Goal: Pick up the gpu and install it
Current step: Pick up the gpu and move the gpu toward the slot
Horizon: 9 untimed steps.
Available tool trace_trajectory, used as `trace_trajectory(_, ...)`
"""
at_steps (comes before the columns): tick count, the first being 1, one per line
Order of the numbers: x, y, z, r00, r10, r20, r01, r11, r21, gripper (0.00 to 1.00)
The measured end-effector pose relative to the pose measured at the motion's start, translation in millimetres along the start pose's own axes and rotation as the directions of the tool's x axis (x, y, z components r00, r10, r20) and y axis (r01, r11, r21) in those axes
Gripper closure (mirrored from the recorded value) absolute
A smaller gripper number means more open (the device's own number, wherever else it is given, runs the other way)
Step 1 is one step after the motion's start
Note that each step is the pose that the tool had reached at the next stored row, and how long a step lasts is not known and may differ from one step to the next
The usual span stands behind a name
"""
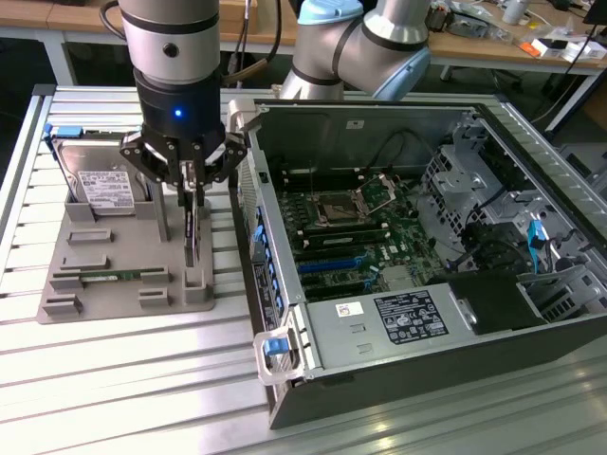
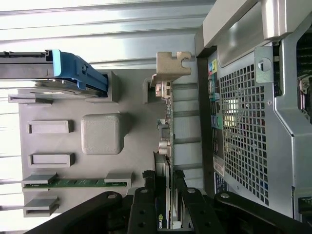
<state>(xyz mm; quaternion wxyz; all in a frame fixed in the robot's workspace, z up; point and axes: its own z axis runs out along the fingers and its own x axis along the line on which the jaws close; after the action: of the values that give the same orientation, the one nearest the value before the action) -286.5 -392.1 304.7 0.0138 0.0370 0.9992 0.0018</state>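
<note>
The gpu [image 1: 193, 237] is a thin dark card held on edge at the grey holder [image 1: 114, 251]. In the wrist view the gpu [image 2: 168, 136] shows edge-on, with its silver bracket [image 2: 171, 66] at the far end. My gripper [image 1: 191, 180] comes down from above, and its black fingers [image 2: 147, 200] press on both faces of the card near the green logo. Seen from the wrist, the gripper [image 2: 165, 185] is shut on the card. I cannot tell whether the card has lifted off the holder.
A silver hard drive [image 1: 100, 180] in a blue frame and a green memory stick [image 1: 109, 277] sit in the grey holder. The open computer case [image 1: 285, 313] stands close on the exterior view's right, its motherboard showing blue slots [image 1: 332, 265]. The case's perforated rear panel [image 2: 243, 126] is right beside the card.
</note>
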Motion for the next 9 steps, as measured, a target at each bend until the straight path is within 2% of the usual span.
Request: trace_trajectory(9,-0.1,0.0,-3.6,1.0000,0.000,0.0001,0.000,1.0000,0.0000,0.75)
